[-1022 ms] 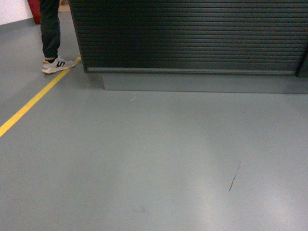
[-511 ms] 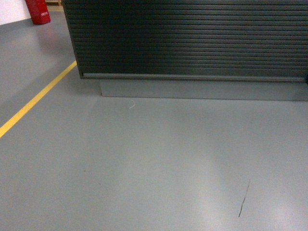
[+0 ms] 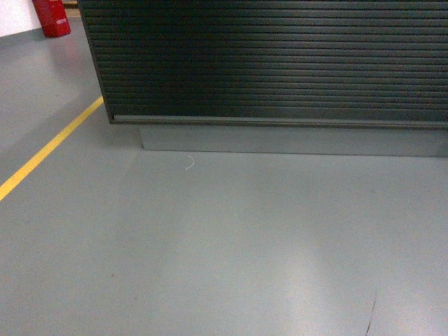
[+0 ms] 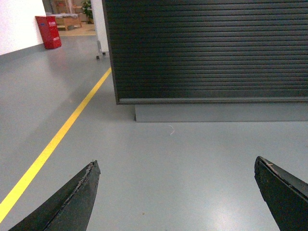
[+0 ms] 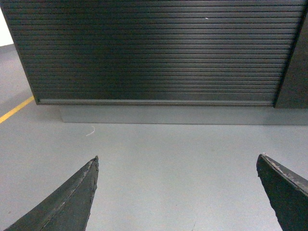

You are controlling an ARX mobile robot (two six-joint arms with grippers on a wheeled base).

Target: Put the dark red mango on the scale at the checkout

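From the head camera we see only the slatted black front of the checkout (image 3: 280, 63) filling the upper part of the view, its grey plinth (image 3: 294, 140) beneath, and grey floor (image 3: 210, 245) running toward us; a yellow floor line (image 3: 49, 150) slants off at the left, a red box (image 3: 50, 17) stands in the far left corner, a small white scrap (image 3: 189, 163) lies just below the plinth, and a dark scratch (image 3: 369, 318) marks the floor at lower right. Neither pincer appears here. In the left wrist view the left gripper (image 4: 175, 192) is released, its two dark fingers (image 4: 72, 202) spread wide with nothing between them; the counter front stands ahead of it and slightly to its right, the yellow line runs past its left finger, and the red box sits far ahead to the left, beside a light doorway that the head view lacks. In the right wrist view the right gripper (image 5: 175, 192) is likewise spread wide and empty, the counter squarely ahead, a dark vertical panel (image 5: 293, 62) at the right edge that the other views do not show, and the white scrap ahead of its left finger. We find neither the dark red mango nor the scale in any view; the countertop is out of frame.
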